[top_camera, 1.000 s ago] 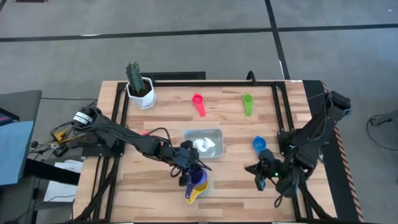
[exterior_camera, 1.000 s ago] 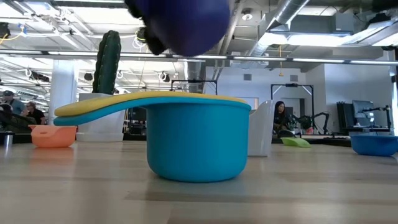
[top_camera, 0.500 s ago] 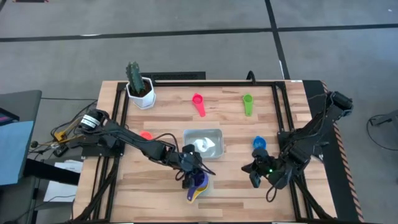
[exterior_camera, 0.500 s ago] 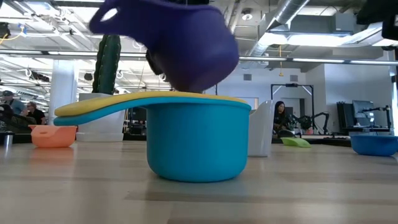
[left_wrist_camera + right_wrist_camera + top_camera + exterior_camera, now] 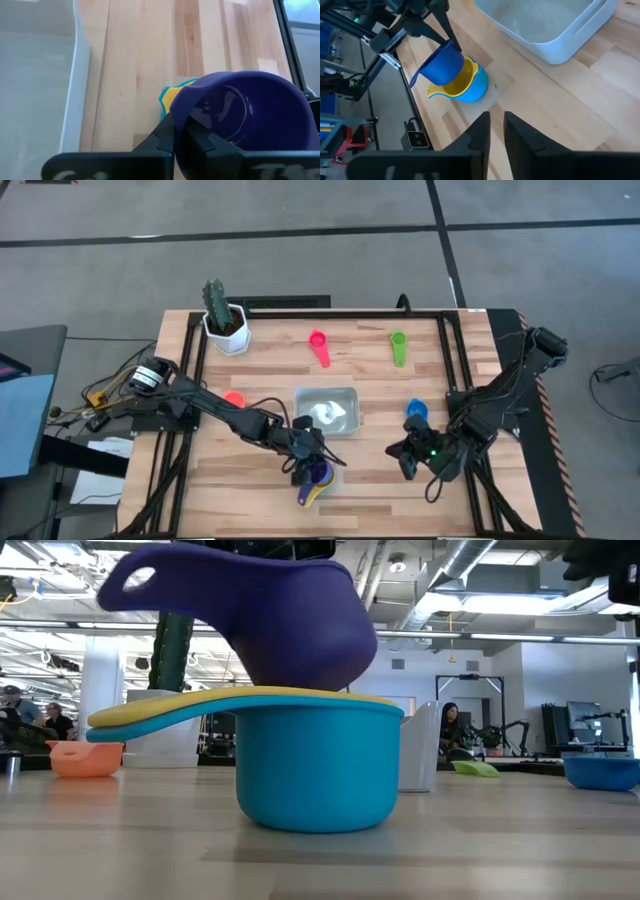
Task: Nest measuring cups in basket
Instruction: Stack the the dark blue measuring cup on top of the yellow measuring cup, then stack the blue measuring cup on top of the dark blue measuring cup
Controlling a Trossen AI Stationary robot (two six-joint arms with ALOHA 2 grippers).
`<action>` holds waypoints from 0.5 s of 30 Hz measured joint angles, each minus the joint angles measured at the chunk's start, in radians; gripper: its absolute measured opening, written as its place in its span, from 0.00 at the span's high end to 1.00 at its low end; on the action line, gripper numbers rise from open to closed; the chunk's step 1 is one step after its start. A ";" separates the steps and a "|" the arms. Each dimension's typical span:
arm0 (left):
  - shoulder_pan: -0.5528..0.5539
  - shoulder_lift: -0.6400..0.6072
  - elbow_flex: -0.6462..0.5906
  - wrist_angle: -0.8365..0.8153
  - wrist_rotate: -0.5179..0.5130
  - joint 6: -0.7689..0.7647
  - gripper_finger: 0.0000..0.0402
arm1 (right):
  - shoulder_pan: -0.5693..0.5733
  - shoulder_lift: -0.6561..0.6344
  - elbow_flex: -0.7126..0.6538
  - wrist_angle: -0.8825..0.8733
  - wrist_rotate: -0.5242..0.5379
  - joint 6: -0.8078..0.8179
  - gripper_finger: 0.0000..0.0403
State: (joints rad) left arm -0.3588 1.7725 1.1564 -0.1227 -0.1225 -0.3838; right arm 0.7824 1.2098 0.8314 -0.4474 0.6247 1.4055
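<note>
My left gripper (image 5: 304,461) is shut on the purple cup (image 5: 270,610), which sits tilted right over the yellow-orange cup (image 5: 240,700) nested in the teal cup (image 5: 315,770) near the table's near edge. The purple cup's base is at the yellow cup's rim. The clear basket (image 5: 327,410) stands on the table just beyond the stack. The pink cup (image 5: 320,346), green cup (image 5: 398,347), blue cup (image 5: 417,412) and orange-red cup (image 5: 234,397) lie apart on the table. My right gripper (image 5: 408,463) hovers right of the stack with its fingers close together, holding nothing. My left gripper pinches the purple cup's wall at the rim (image 5: 182,117), one finger (image 5: 197,142) inside the bowl and the other finger (image 5: 162,135) outside. The fingers come slanting down from the table's left. The cup is tilted, handle (image 5: 140,580) raised, and its base meets the yellow cup's rim (image 5: 300,690).
A white pot with a cactus (image 5: 225,322) stands at the far left corner. Black rails (image 5: 455,360) run along both sides of the table. Bare wood lies between the basket and the far cups.
My left gripper has moved down and slightly toward the near edge, bringing the purple cup down onto the yellow and teal stack. The cup has come lower, so its handle now shows raised at one side of the low view. My right gripper has shifted a little toward the stack.
</note>
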 joint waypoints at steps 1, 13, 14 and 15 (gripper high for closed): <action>0.000 0.000 0.000 0.000 0.003 0.002 0.95 | -0.001 0.000 0.000 0.001 0.001 0.000 0.79; 0.000 -0.018 0.000 0.000 0.012 -0.081 0.71 | -0.018 0.000 0.000 -0.001 0.000 0.005 0.63; 0.002 -0.027 0.000 -0.004 0.008 -0.101 0.70 | -0.021 0.000 0.001 -0.008 -0.001 0.022 0.62; 0.004 -0.036 0.000 -0.012 0.001 -0.125 0.69 | -0.026 0.000 0.001 -0.018 -0.001 0.049 0.62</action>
State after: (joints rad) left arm -0.3549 1.7368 1.1564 -0.1345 -0.1218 -0.5091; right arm 0.7565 1.2102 0.8322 -0.4659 0.6236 1.4542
